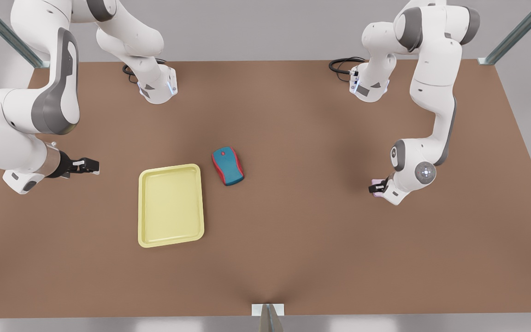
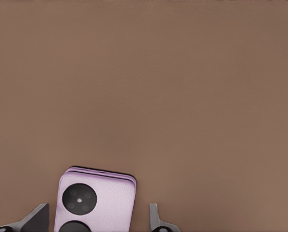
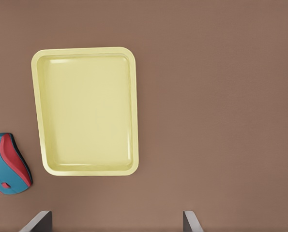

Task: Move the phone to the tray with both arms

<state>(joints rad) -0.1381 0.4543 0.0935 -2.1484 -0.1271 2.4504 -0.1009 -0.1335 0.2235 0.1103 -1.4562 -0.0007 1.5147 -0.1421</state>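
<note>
You had two arms, two grippers, one phone, one tray and one computer mouse on a single brown table (image 1: pixel 293 258).

Your left gripper (image 1: pixel 377 187) was the one at the front view's right, low over the table. In the left wrist view its two fingers (image 2: pixel 37 218) stood apart, one on each side of the phone (image 2: pixel 98 203). The phone lay flat on the table between them, much closer to one finger than to the other, with a clear gap of bare table beside the farther finger. You could not tell from that view whether the nearer finger touched the phone's edge. Two round black camera circles showed on the phone's pale pink face, the second one cut off at the picture's edge. In the front view only a sliver of pink showed under the gripper.

Your right gripper (image 1: pixel 91 166) was at the front view's left, held level above the table with its two fingers (image 3: pixel 41 221) spread wide and nothing between them. The tray (image 3: pixel 85 111) lay ahead of those fingers, well apart from them, pale yellow, with nothing in it. The one teal-and-red computer mouse (image 1: pixel 227 166) sat just beside the tray's far corner, not touching it.

The phone was far across the table from the tray, with the mouse between them.
</note>
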